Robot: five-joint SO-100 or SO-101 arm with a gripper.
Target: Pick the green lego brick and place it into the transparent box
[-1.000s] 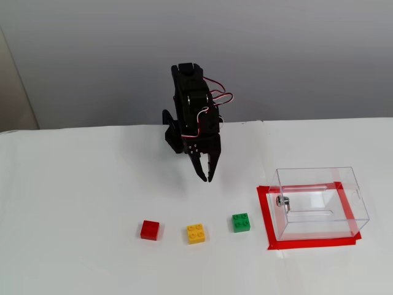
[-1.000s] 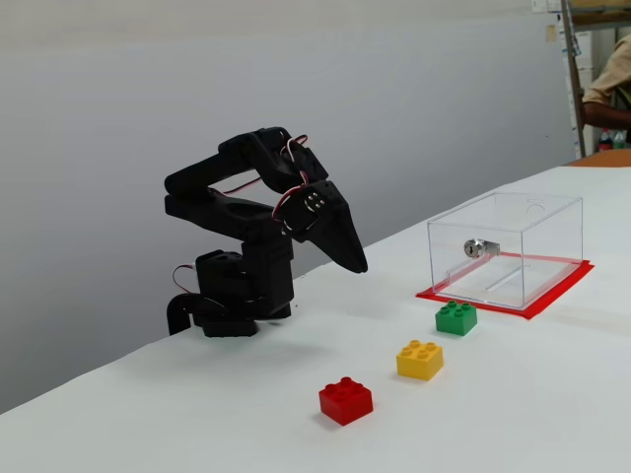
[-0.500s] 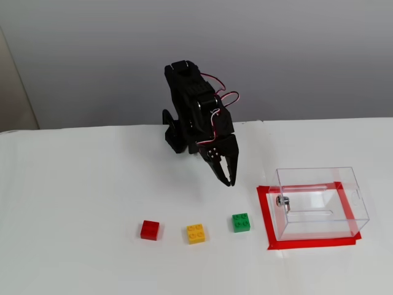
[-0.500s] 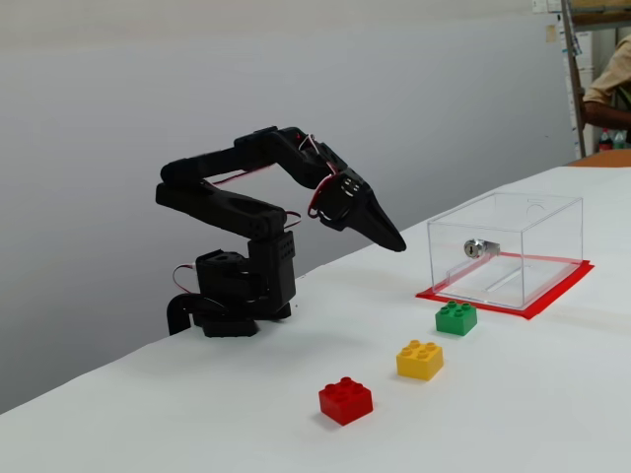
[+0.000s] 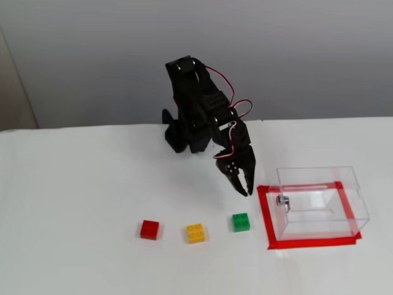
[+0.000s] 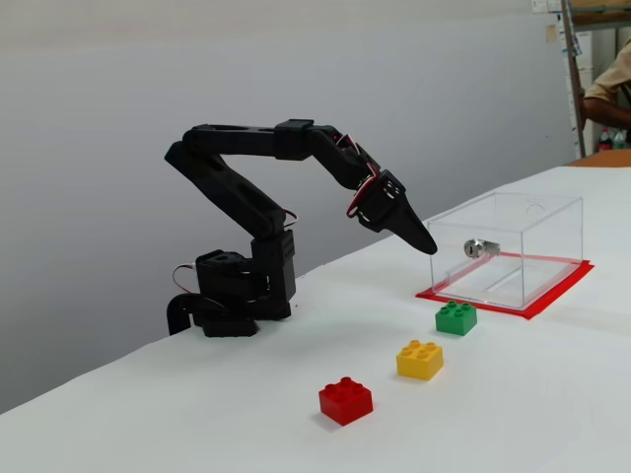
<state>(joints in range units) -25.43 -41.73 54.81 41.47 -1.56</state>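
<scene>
Table (image 5: 73,184) white, grey wall (image 5: 307,55) behind, red tape (image 5: 265,215) under transparent box (image 5: 319,203)

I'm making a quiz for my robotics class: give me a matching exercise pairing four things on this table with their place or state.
Things:
1. green brick
2. red brick
3. box
4. gripper

Places or states:
A. stands inside a red tape frame
B. in the air above the table, holding nothing
C. leftmost of the row in a fixed view
D. on the table, nearest the box

Pairs: 1-D, 2-C, 3-A, 4-B
</scene>
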